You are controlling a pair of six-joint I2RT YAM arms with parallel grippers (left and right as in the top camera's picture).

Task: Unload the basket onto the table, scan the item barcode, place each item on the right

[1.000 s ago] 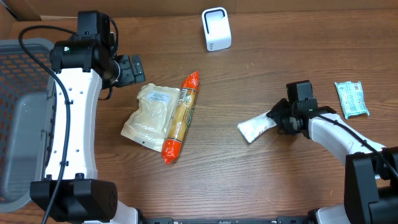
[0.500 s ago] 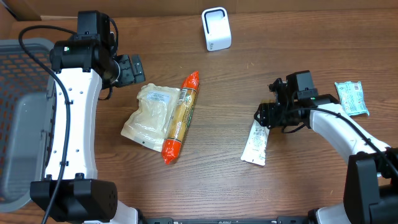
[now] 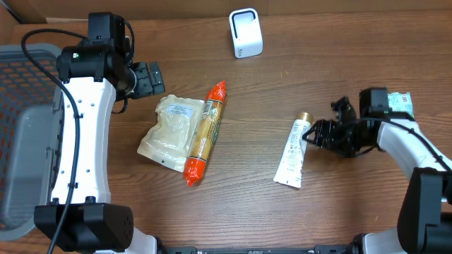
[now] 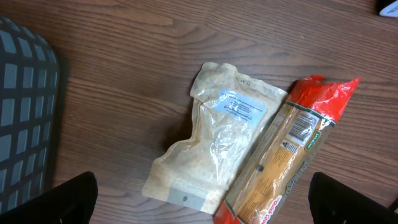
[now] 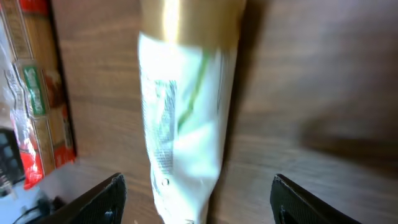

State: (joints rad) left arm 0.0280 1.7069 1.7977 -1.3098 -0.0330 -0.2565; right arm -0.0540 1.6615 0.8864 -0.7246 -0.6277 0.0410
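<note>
Tube (image 3: 291,156), white with a gold cap, lay flat on the wooden table (image 3: 339,56), its cap end just beside the right gripper (image 3: 314,135). That claw's jaws stood apart and gripped nothing (its wrist camera showed the tube lying ahead between the two fingers, clear of both). Behind that arm lay a green-and-white packet (image 3: 399,111). Well to the tube's left, a red-ended packet (image 3: 205,132) overlapped a clear pouch (image 3: 167,132). Past the pouch the left gripper (image 3: 150,77) hung wide open and empty. A white scanner (image 3: 245,32) stood at the far edge, a grey basket (image 3: 21,127) at the left.
</note>
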